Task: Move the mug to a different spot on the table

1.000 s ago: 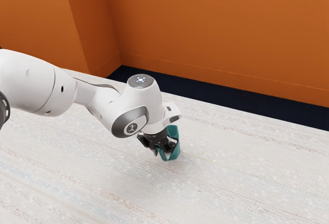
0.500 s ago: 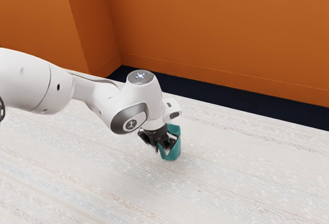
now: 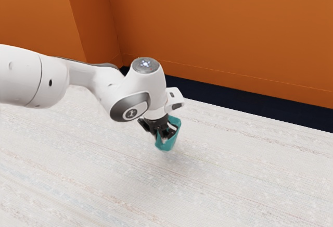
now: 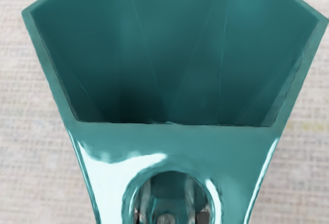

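Teal-laden: clamps the teal, glossy, faceted mug point(image 3: 168, 137) point(image 4: 169, 54) at its handle side between the narrowly parted fingers of the black two-finger gripper point(image 3: 164, 131), holds it tilted over the pale woven tabletop point(image 3: 250, 180)

There is one teal mug point(image 3: 174, 128), one white robot arm point(image 3: 78, 84) and one pale table point(image 3: 250, 175).

Teal mug point(image 3: 174, 128); wht arm point(image 3: 99, 86); orange wall point(image 3: 234, 24); pale tbl point(image 3: 250, 180).
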Robot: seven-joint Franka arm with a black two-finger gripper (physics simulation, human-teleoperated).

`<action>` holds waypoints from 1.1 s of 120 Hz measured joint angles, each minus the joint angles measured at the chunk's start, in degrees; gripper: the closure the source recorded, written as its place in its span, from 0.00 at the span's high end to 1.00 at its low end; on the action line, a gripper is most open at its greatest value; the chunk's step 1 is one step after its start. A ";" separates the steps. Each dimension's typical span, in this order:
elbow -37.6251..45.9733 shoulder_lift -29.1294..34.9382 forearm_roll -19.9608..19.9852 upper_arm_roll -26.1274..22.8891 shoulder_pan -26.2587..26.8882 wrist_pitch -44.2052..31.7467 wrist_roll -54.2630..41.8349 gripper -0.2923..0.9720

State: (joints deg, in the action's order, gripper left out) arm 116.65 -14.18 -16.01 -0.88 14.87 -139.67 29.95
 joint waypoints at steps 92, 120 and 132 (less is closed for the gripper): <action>12.90 12.42 -2.90 0.07 -1.30 3.48 4.10 0.24; 16.19 15.26 -2.84 -0.10 -1.90 3.51 5.92 0.24; 17.75 15.74 -3.09 -0.07 -2.58 2.02 6.50 0.24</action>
State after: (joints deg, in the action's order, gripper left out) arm 134.40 1.57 -19.10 -0.95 12.29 -137.64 36.44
